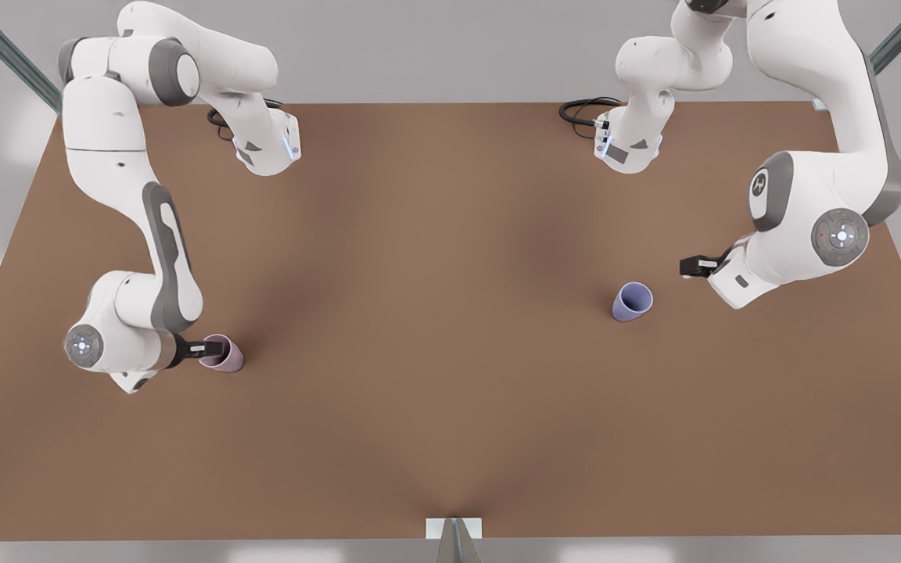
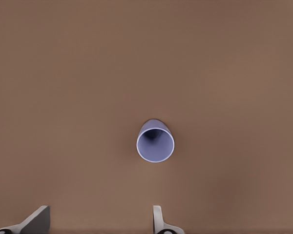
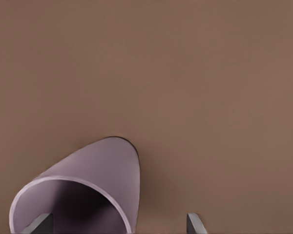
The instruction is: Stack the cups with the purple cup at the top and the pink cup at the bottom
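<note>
So the right gripper (image 1: 202, 346) is down at the pink cup (image 1: 224, 353), fingers spread with one inside the mouth and the other outside the wall, so it straddles the rim but hasn't squeezed yet as far as I can tell. That looks like a rim pinch setup, which makes sense for a little tapered tumbler. The pink cup stands upright on the brown surface (image 1: 435, 375), well apart from the purple cup (image 1: 632, 302), which stands upright too. The left gripper (image 1: 693, 266) hovers just beside the purple cup, jaws open and empty, with the cup ahead of its fingertips (image 2: 158, 219), so I'd guess it's lining up an approach. Between the two cups the surface is bare, so there's plenty of room to carry one over to the other. Neither cup is near an edge, so a knock shouldn't send it off. Stacking itself hasn't started, I'd say.
</note>
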`<state>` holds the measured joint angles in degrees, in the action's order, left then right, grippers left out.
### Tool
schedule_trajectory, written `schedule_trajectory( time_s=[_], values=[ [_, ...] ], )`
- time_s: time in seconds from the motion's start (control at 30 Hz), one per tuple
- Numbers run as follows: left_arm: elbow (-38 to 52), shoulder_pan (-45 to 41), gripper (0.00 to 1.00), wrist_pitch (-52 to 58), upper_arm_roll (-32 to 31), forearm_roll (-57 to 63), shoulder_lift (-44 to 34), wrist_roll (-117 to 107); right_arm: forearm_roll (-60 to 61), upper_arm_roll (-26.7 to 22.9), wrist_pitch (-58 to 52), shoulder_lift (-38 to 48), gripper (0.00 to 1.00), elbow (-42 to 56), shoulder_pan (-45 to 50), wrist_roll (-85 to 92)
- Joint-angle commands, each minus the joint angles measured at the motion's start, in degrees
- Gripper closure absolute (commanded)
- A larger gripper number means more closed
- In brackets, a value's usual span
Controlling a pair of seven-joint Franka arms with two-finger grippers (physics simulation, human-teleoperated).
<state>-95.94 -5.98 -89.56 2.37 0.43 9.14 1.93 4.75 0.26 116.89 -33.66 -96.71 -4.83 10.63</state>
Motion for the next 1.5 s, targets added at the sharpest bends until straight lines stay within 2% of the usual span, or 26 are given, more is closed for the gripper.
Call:
schedule_trajectory(
  time_s=[0.0, 0.03, 0.07, 0.1, 0.17, 0.2, 0.43, 0.47, 0.57, 1.07, 1.17, 1.27, 1.37, 1.47],
  values=[
    [0.05, 0.00, 0.00, 0.00, 0.00, 0.00, 0.00, 0.00, 0.00, 0.00, 0.18, 0.00, 0.04, -0.14, 0.00, 0.00],
    [0.05, 0.00, 0.00, 0.00, 0.00, 0.00, 0.00, 0.00, 0.00, 0.00, 0.27, -0.71, 0.08, -0.06, 0.00, 0.00],
    [-0.04, 0.00, 0.00, 0.00, 0.00, 0.00, 0.00, 0.00, -0.09, 0.00, 0.27, -0.97, 0.18, 0.03, 0.09, 0.00],
    [-0.04, 0.00, 0.00, 0.00, 0.00, 0.00, 0.00, 0.00, -0.17, 0.00, 0.27, -0.97, 0.33, 0.12, 0.09, 0.00],
    [0.05, 0.00, 0.00, 0.00, 0.00, 0.00, 0.00, 0.00, -0.17, 0.00, 0.27, -0.97, 0.58, 0.38, 0.09, 0.00],
    [-0.03, 0.00, 0.00, 0.00, 0.00, 0.00, 0.00, 0.00, -0.17, 0.00, 0.27, -0.97, 0.64, 0.38, 0.09, 0.00],
    [-0.04, 0.00, 0.00, 0.09, 0.00, 0.00, 0.09, 0.00, -0.09, 0.00, -0.17, -0.53, 0.67, 0.38, -0.18, 0.70],
    [-0.04, 0.00, 0.00, 0.09, 0.00, 0.00, 0.09, 0.00, 0.00, 0.00, -0.17, -0.53, 0.73, 0.38, -0.18, 0.70],
    [-0.47, 0.00, 0.00, 0.09, 0.09, 0.00, 0.09, 0.00, 0.00, 0.00, -0.53, -0.53, 0.79, 0.56, 0.00, 0.44],
    [-1.53, 0.00, 0.00, -0.88, 0.97, 0.00, -0.18, 0.09, 0.00, 0.18, -2.63, 2.81, 0.79, 1.09, 0.44, -0.35],
    [-5.22, 0.00, 0.00, -4.74, 0.97, 0.00, -1.06, 0.09, 0.00, 2.02, -5.62, 6.32, 0.79, 1.35, 2.19, -5.71],
    [-10.76, 0.00, 0.00, -10.46, 0.97, 0.00, -1.32, 0.53, 0.00, 3.51, -15.11, 8.87, 0.79, 6.45, 2.46, -9.93],
    [-11.99, 0.00, 0.00, -10.37, 0.88, -0.08, -1.23, 0.70, -0.17, 6.77, -15.38, 11.69, 0.79, 7.06, 3.43, -16.34],
    [-11.99, -0.09, 0.00, -10.46, 0.88, -0.61, -1.06, 0.70, 0.00, 6.86, -14.59, 11.25, 0.79, 9.96, 9.58, -23.37]
  ],
)
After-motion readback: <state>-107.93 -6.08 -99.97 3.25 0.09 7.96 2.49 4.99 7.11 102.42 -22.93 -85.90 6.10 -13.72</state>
